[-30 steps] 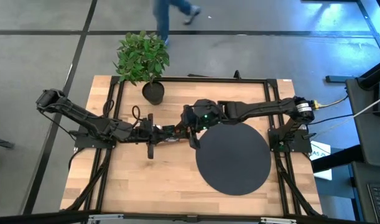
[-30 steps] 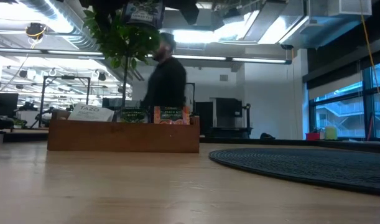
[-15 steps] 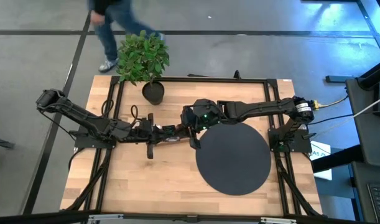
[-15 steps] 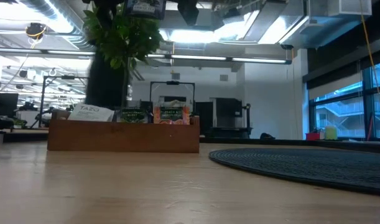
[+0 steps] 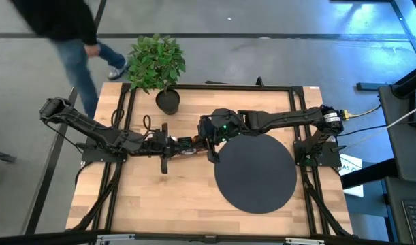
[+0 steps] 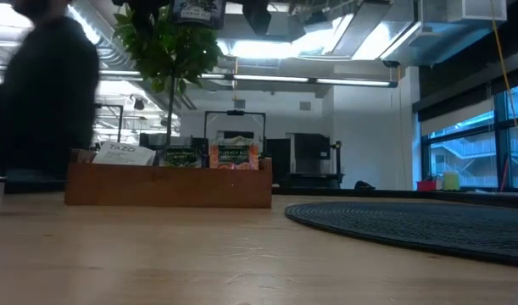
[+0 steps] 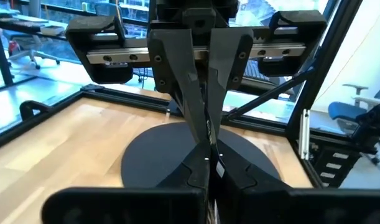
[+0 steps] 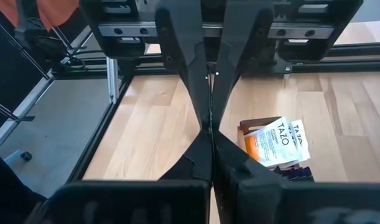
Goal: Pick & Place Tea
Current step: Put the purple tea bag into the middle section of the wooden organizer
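The right gripper (image 8: 209, 130) is closed, its two fingers pressed tip to tip with nothing visible between them. It hangs above the middle of the table (image 5: 146, 204), just off the left edge of the black round mat (image 5: 255, 173). In the right wrist view, the tea (image 8: 277, 142) lies just beyond and to one side of those closed tips: white-and-orange sachets standing in the wooden tray (image 8: 249, 127), with a darker sachet below them. By this judgement the right arm is the nearer one, and the coming move depends on that small sideways offset between the fingertips and the sachets. The jaws would need to part before any grasp.

The left gripper (image 7: 208, 152) is also clenched, holding a thin tea sachet in the air. It points along the table toward the right arm and the mat, and it waits.

In the low view the tray (image 6: 169, 186) stands well back on the table, sachets upright along its top edge. From above, both arms cover the tray almost entirely. Which compartment the nearest sachets occupy cannot be determined. A potted plant (image 5: 156, 64) stands at the far edge, and a person (image 5: 54, 27) passes beyond the table.
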Available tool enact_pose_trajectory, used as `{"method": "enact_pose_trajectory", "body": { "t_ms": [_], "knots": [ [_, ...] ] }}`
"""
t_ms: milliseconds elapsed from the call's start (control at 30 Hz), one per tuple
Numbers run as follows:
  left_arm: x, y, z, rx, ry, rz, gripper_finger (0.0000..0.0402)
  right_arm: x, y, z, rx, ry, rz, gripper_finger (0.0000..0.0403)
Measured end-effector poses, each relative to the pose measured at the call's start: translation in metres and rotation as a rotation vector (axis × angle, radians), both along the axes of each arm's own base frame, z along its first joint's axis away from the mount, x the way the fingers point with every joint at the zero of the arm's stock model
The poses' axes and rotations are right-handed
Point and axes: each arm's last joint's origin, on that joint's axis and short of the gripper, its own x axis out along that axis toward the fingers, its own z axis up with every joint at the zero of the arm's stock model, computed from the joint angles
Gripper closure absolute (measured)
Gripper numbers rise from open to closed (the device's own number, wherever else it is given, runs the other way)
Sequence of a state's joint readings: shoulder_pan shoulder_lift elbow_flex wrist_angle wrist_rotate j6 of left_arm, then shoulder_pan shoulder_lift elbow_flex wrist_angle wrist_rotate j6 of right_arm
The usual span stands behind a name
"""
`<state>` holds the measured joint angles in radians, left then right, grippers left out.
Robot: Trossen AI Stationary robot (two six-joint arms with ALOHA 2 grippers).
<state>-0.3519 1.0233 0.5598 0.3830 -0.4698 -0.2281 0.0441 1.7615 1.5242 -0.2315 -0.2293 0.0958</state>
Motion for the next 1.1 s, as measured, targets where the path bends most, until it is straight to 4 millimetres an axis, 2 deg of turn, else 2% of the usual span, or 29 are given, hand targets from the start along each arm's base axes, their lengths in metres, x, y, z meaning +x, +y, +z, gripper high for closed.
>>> {"method": "enact_pose_trajectory", "body": {
  "t_ms": [133, 367, 467, 667, 900, 1100],
  "knots": [
    [-0.005, 0.001, 0.003, 0.004, 0.006, -0.023, 0.0392, 0.0, 0.0, 0.0, -0.015, -0.003, 0.002, 0.0401],
    [-0.031, 0.009, 0.011, -0.109, 0.055, -0.084, 0.039, -0.001, -0.005, -0.003, -0.064, 0.023, -0.013, 0.0401],
    [-0.04, 0.012, 0.018, -0.129, 0.025, -0.084, 0.0393, 0.003, -0.008, -0.006, -0.074, 0.009, -0.036, 0.0401],
    [-0.049, 0.016, 0.028, -0.118, -0.05, -0.081, 0.0389, 0.026, -0.008, -0.041, -0.103, 0.036, -0.025, 0.0401],
    [-0.049, 0.016, 0.027, -0.115, -0.032, -0.073, 0.0393, 0.044, -0.012, -0.085, -0.23, 0.107, -0.052, 0.0399],
    [-0.049, 0.016, 0.025, -0.137, -0.018, -0.07, 0.039, 0.053, -0.016, -0.116, -0.267, 0.169, -0.057, 0.0401]
  ]
}}
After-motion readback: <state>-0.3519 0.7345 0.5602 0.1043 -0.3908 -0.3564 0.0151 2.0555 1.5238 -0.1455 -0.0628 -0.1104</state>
